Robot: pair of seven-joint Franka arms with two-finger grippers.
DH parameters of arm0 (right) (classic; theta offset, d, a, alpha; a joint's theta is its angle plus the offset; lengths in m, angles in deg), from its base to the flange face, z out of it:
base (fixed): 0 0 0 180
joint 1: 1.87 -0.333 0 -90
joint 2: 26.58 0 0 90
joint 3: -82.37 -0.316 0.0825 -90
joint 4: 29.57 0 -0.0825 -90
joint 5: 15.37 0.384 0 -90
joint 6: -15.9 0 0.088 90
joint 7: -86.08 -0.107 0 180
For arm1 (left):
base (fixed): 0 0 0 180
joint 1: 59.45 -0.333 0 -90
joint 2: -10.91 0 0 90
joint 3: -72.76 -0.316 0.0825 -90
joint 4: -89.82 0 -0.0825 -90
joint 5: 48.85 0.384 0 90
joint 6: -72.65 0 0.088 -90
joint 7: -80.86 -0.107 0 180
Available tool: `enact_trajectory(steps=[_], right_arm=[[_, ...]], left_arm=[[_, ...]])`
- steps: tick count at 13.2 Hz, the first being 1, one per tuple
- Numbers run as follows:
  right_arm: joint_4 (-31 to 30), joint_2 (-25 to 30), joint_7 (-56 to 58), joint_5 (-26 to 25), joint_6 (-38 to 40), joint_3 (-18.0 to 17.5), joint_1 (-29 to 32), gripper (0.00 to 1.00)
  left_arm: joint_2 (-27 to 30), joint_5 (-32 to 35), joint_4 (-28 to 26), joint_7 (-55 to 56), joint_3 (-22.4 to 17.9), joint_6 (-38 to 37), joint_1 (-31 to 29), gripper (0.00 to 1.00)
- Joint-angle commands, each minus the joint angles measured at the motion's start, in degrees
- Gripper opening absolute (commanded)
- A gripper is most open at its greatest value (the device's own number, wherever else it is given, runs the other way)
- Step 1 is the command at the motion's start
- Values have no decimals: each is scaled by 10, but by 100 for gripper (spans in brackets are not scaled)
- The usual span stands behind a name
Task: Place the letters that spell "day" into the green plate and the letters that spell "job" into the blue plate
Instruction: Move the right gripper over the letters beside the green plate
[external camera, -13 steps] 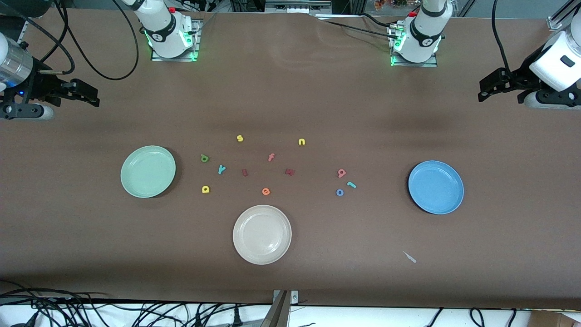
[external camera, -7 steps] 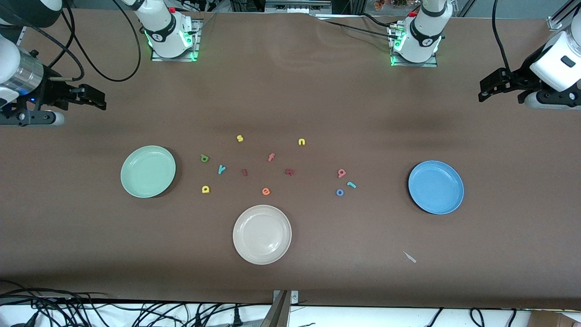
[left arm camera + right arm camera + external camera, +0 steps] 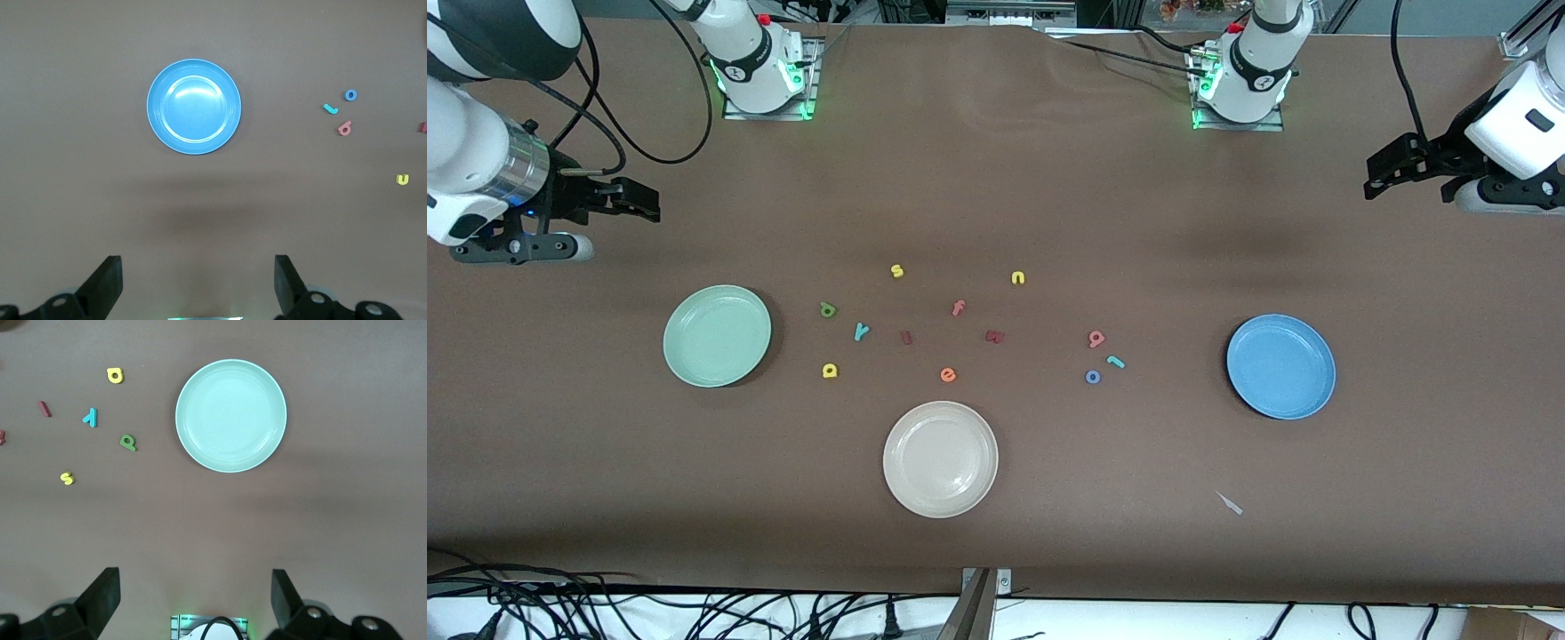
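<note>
Nothing has been sorted yet: both target plates are bare and every letter lies loose on the table (image 3: 1049,178). The green plate (image 3: 717,336) sits toward the right arm's end, and the d (image 3: 828,309), y (image 3: 861,332) and a (image 3: 830,371) lie just beside it, toward the middle of the table. The blue plate (image 3: 1280,365) sits toward the left arm's end, with the b (image 3: 1096,338), j (image 3: 1115,361) and o (image 3: 1093,377) clustered near it, again on the middle side. The cream plate (image 3: 940,459) is nearer the front camera than all the letters.

The right gripper (image 3: 627,200) hangs over bare table at its own end, farther from the front camera than the green plate, with its jaws apart and nothing between them. The left gripper (image 3: 1383,173) waits over bare table at the other end, jaws likewise apart and empty.

I judge the first pick to be the step in hand, probably one of the "day" letters for the right arm. That calls for travelling over the green plate's neighbourhood, coming down squarely on one small, thin letter and pinching it without nudging the others. The dark reddish pieces mid-table are too small to read, so I leave them unnamed.
</note>
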State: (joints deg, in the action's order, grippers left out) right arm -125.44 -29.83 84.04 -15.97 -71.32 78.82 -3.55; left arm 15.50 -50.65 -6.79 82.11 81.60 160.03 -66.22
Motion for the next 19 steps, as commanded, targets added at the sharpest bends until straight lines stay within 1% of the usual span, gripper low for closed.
enact_trajectory(steps=[1,7,11,14,17,19], right_arm=[[-4,4,-5,18,8,1,-1,100],[-23,4,-7,21,-14,0,-1,100],[-51,9,-19,26,-45,-12,-1,100],[-61,9,-44,26,-57,-31,-1,100],[-84,10,-67,25,-93,-53,-1,100],[-111,9,-81,25,-130,-69,-1,100]], left_arm=[[-8,-5,17,5,0,-13,-1,100],[-8,-5,18,5,4,-13,4,100],[-8,-5,18,5,3,-13,4,100],[-8,-5,18,5,3,-13,4,100],[-7,-5,18,6,3,-14,4,100],[-7,-5,18,5,2,-14,4,100]])
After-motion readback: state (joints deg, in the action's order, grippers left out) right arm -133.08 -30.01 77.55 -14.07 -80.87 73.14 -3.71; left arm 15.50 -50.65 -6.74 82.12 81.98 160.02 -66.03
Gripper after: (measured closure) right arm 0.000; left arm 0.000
